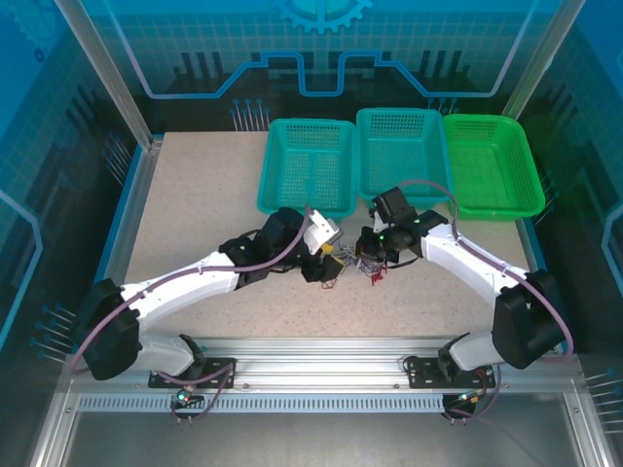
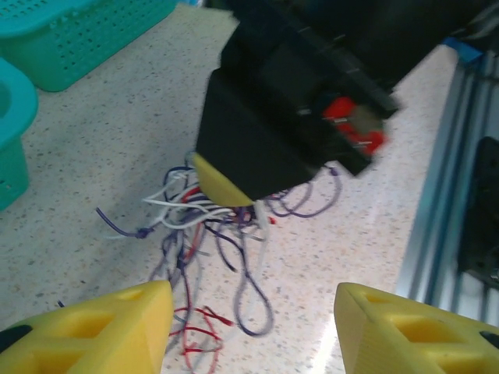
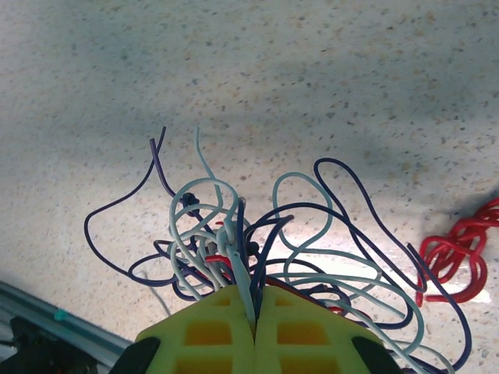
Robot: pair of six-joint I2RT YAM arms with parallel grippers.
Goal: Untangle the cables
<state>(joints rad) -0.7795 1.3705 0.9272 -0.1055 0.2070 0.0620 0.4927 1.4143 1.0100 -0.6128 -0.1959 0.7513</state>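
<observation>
The cables [image 1: 355,263] form a small tangle of dark, whitish and red wires on the speckled table, between the two grippers. My right gripper [image 3: 255,315] is shut on the cables [image 3: 257,234]: a whitish and a dark strand run into the seam of its yellow fingers, and loops fan out ahead. In the left wrist view the cables [image 2: 207,234] hang from the right gripper's yellow tip [image 2: 222,183] down onto the table. My left gripper [image 2: 253,327] stands open just short of them, nothing between its yellow fingers [image 2: 117,327]. A red loop [image 3: 460,257] lies to the right.
Two teal baskets [image 1: 310,208] [image 1: 404,197] and a green basket [image 1: 496,210] stand in a row behind the tangle. A metal rail [image 1: 321,350] runs along the near table edge. Teal basket walls [image 2: 78,39] sit close at the left.
</observation>
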